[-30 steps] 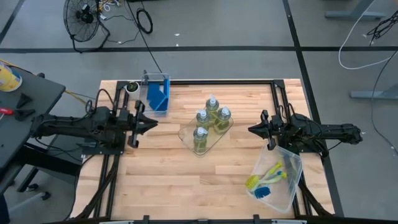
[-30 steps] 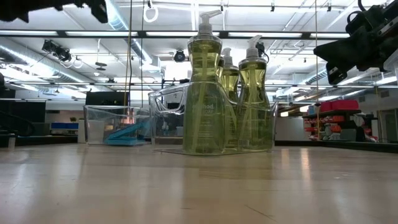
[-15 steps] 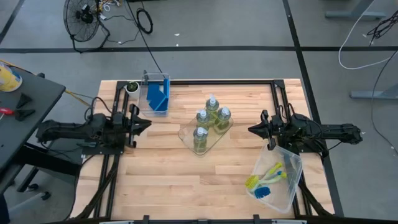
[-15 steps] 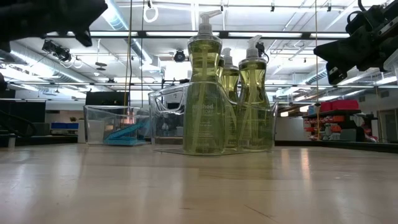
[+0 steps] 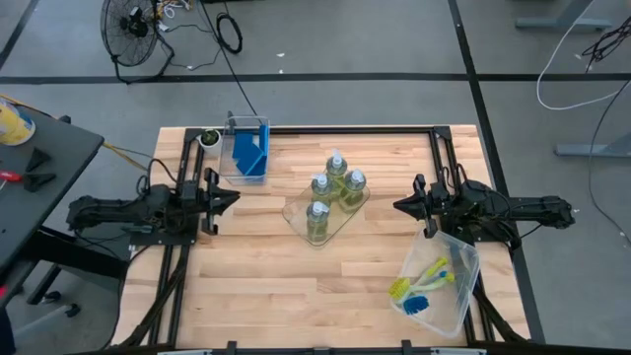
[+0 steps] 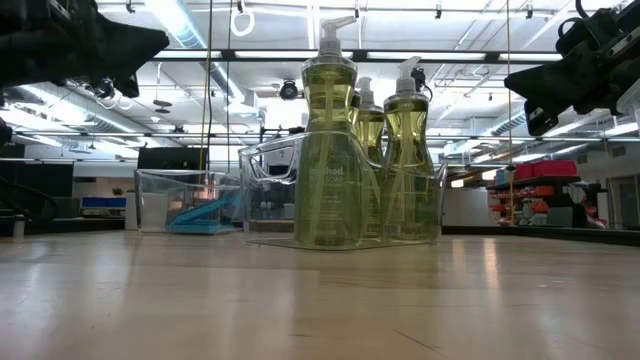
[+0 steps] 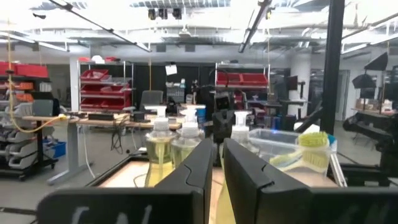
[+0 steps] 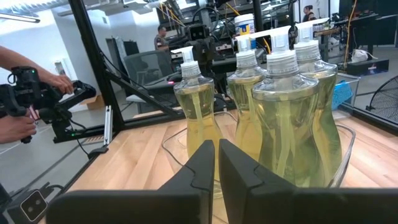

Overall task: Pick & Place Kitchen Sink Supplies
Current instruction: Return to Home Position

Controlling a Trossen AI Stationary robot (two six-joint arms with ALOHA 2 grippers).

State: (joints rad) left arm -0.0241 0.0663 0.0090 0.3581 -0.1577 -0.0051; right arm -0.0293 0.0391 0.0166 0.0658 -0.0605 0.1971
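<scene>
Bottles (image 5: 333, 192) stand at the table (image 5: 296, 296) centre, dead ahead of left gripper (image 5: 231, 198) and right gripper (image 5: 398, 205) — both at side edges, left slightly open, right shut, empty — right nearer.

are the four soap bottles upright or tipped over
Upright: all four bottles stand on their bases in the clear tray, pump heads pointing up in the low view.

- Setting: a robotics laboratory in an open industrial hall.
- Overhead: exposed ceiling with strip lights (image 6: 183, 18).
- Background: shelving (image 7: 102, 93) holding red storage bins (image 7: 99, 76).
- Below: grey floor (image 5: 345, 99), fan (image 5: 133, 25), loose cables (image 5: 229, 32).
</scene>
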